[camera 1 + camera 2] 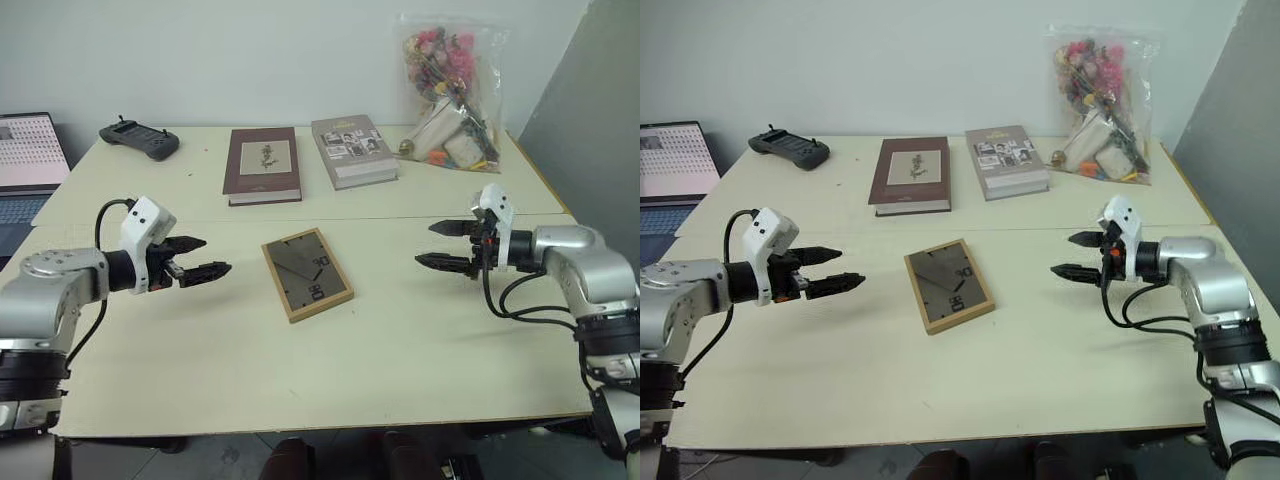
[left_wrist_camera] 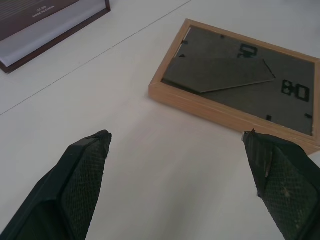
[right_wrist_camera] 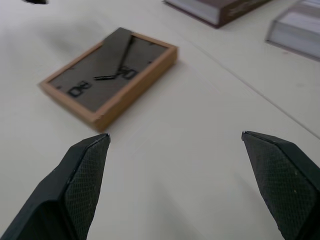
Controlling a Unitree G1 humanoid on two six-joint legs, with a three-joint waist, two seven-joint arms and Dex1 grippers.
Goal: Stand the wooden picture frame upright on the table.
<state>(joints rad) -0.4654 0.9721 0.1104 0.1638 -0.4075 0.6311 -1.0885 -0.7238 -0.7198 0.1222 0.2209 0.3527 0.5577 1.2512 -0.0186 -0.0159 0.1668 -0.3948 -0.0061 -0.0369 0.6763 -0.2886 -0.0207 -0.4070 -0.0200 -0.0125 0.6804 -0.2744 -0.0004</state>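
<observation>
The wooden picture frame (image 1: 306,274) lies flat on the table (image 1: 400,340), near its middle, dark grey back up with the stand folded flat. Its light-wood rim also appears as the picture frame (image 2: 235,85) and the picture frame (image 3: 110,75) in the two wrist views. My left gripper (image 1: 205,257) hovers open to the frame's left, fingers pointing at it, a short gap away. To the frame's right, my right gripper (image 1: 440,245) hangs open, pointing back at it from a little farther off. Both hold nothing.
Behind the seam lie a maroon book (image 1: 263,164) and a grey book (image 1: 352,149). A clear bag of colourful items (image 1: 452,90) stands at the back right. A black controller (image 1: 140,139) and a laptop (image 1: 28,160) sit at the back left.
</observation>
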